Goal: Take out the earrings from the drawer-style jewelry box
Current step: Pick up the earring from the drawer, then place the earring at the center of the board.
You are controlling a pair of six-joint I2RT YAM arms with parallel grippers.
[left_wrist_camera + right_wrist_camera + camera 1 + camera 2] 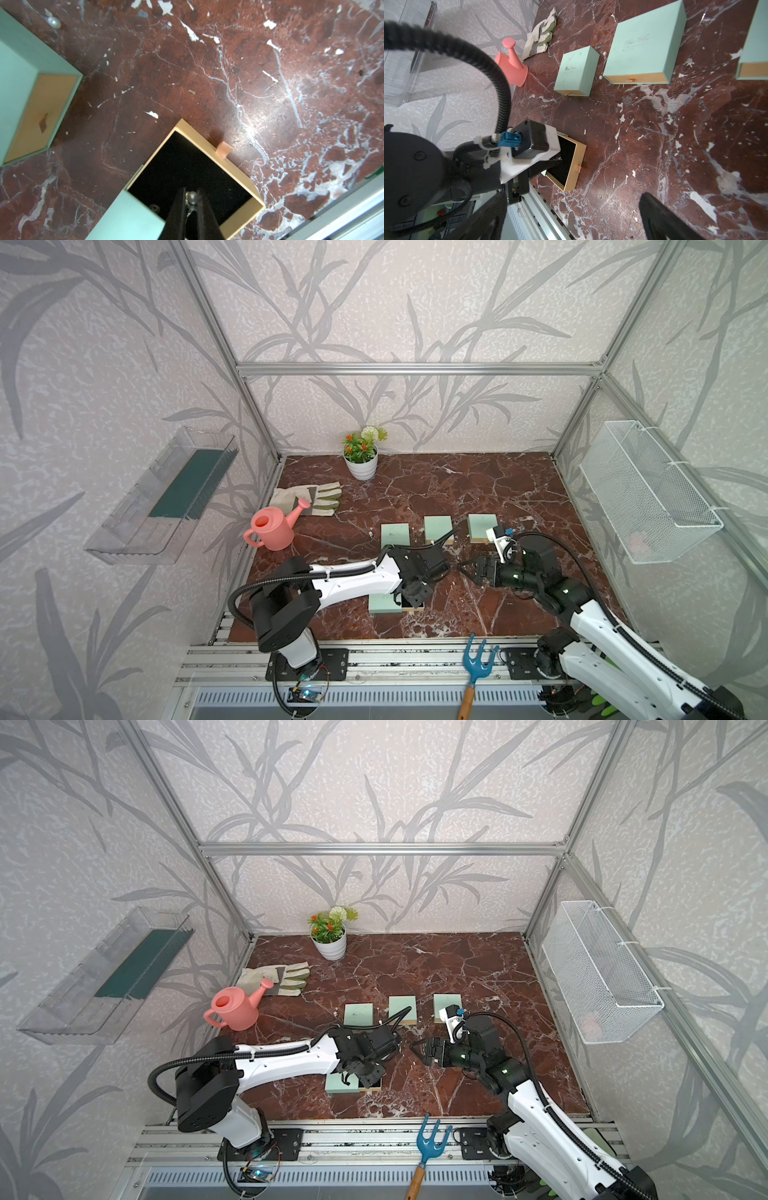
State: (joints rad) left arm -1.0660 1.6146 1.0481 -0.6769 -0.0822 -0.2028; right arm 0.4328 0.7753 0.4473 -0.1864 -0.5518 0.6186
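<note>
The mint-green drawer-style jewelry box (384,604) lies near the table's front. Its tan drawer (239,172) is pulled out and shows a black lining. My left gripper (191,192) reaches down into the drawer and is shut on a pearl-like earring (191,197), whose thin metal part hangs between the fingers. In both top views the arm hides the earring. Loose pearly earrings (604,54) lie on the table beside the far boxes. My right gripper (464,568) hovers open to the right of the drawer, holding nothing.
Three closed mint boxes (437,529) stand in a row behind. A pink watering can (272,529), a glove (307,499) and a potted plant (360,458) sit at the back left. A blue hand rake (478,659) lies on the front rail.
</note>
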